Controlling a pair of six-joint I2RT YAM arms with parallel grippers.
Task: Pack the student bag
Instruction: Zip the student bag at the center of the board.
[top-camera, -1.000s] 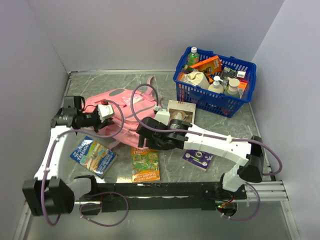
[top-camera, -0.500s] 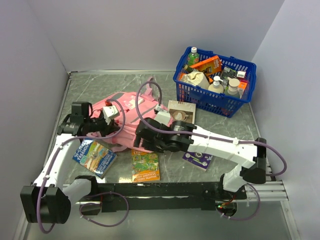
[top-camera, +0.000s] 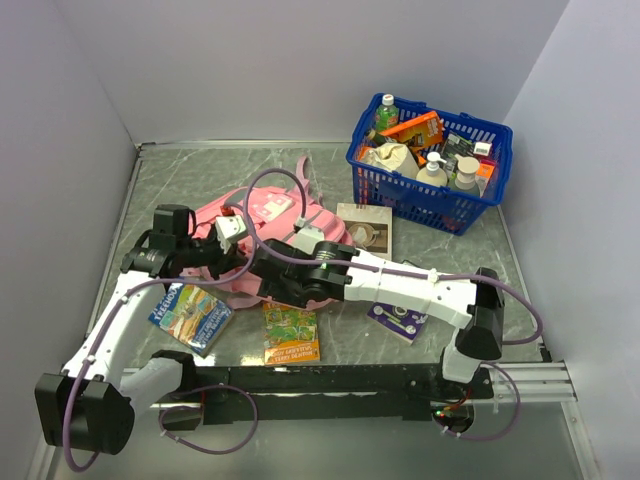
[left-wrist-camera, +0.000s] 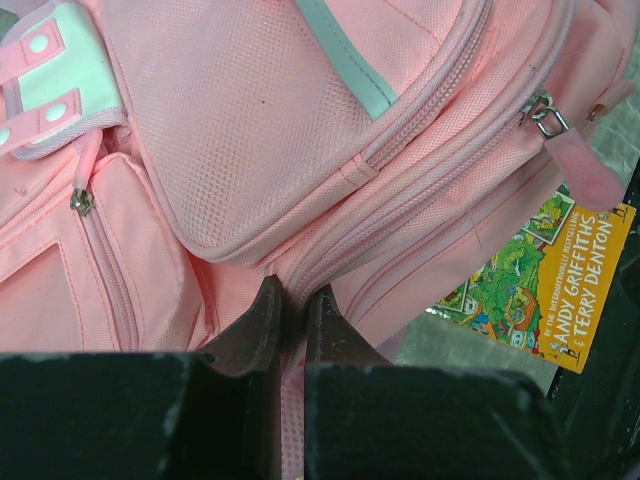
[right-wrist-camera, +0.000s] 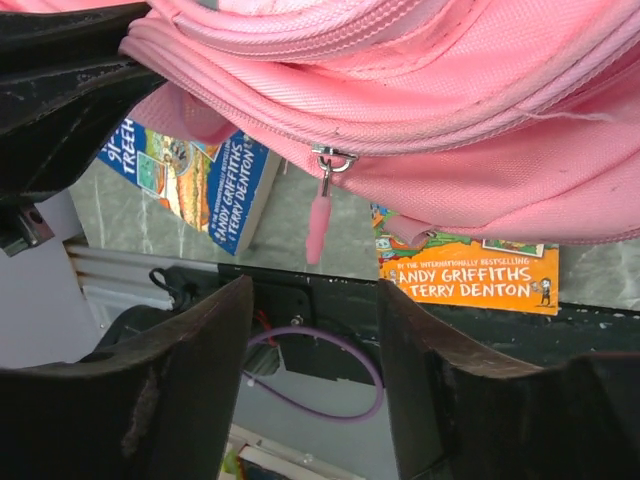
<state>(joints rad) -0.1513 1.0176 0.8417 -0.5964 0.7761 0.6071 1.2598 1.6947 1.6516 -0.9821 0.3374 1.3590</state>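
Note:
The pink student bag lies left of centre on the table, partly under both arms. My left gripper is at its near-left edge and, in the left wrist view, is shut on a fold of the bag's pink fabric beside a zip seam. My right gripper is at the bag's near edge, open and empty. A pink zipper pull hangs from the bag just above the gap between its fingers, not touching them.
A blue book and an orange book lie near the bag's front edge. A brown book and a purple card lie to the right. A blue basket full of items stands at the back right.
My left gripper has moved right and nearer, holding the bag's fabric. My right gripper has moved left along the bag's near edge. The bag has shifted and bunched up.

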